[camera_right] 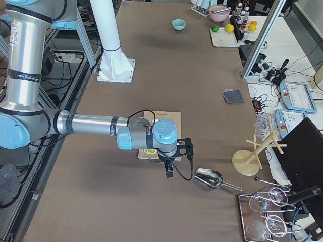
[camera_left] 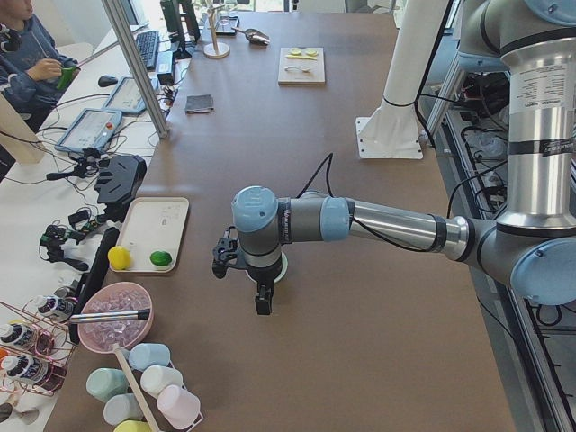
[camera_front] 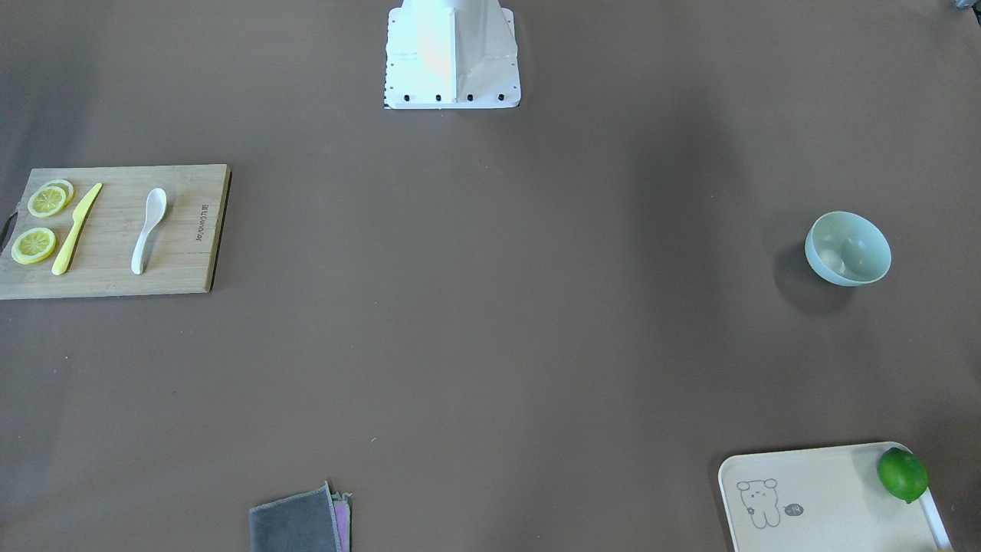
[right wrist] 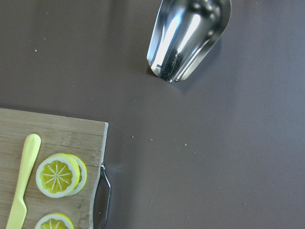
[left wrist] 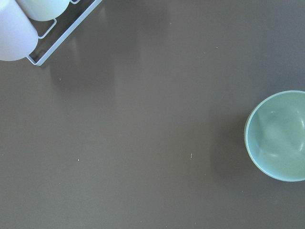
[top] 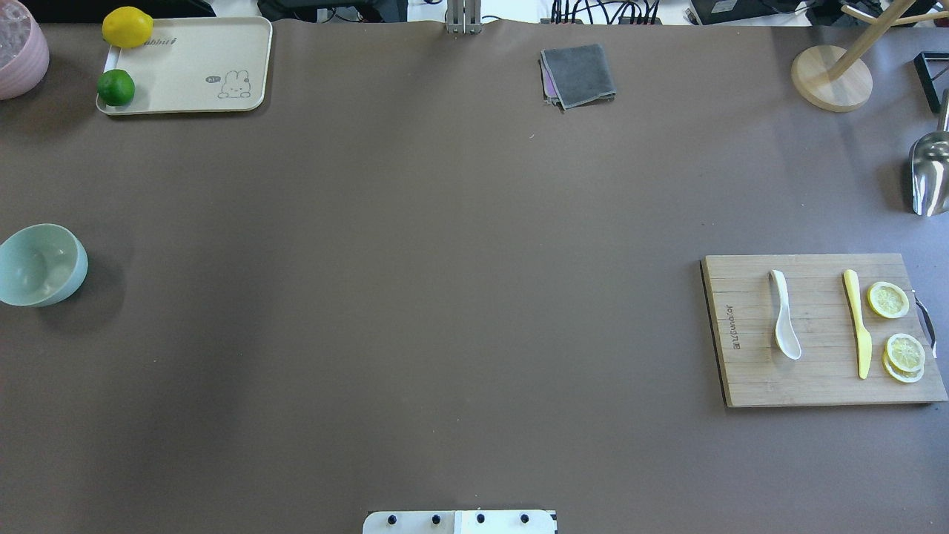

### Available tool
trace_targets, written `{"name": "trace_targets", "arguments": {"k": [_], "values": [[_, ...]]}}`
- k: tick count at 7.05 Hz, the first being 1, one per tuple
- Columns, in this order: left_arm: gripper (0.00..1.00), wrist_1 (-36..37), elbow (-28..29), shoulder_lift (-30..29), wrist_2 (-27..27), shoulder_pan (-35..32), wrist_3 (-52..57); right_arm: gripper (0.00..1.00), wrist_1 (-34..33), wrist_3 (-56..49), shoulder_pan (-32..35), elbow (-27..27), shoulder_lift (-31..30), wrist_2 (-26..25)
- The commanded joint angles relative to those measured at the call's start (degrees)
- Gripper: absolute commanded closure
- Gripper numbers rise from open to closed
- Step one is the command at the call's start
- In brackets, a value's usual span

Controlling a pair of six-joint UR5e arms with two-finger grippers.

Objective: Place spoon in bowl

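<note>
The small glossy white soup spoon [top: 783,322] is lying on the rectangular wooden cutting board [top: 749,382] on the robot's right. The slim yellow knife [top: 858,324] is lying beside it, with the round yellow lemon slices [top: 888,300] lying further right. The round mint-green bowl [top: 37,265] is sitting well apart, on the left part of the brown table [top: 445,297].

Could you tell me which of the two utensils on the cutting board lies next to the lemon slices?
The slim yellow knife, right beside the lemon slices; the white spoon lies apart, nearer the printed edge of the board.
</note>
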Motion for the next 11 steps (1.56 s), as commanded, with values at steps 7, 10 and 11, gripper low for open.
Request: {"name": "trace_targets", "arguments": {"k": [7, 10, 11], "values": [[0.02, -1.9, -0.4, 0.7, 0.2, 0.0, 0.4, 0.00, 0.0, 0.1, -0.2, 0.0, 0.1, 0.0], [0.02, -2.4, -0.3, 0.7, 0.1, 0.0, 0.4, 0.00, 0.0, 0.1, -0.2, 0.0, 0.1, 0.0], [0.02, -2.7, -0.3, 0.4, 0.3, 0.0, 0.3, 0.00, 0.0, 0.1, -0.2, 0.0, 0.1, 0.0]]}}
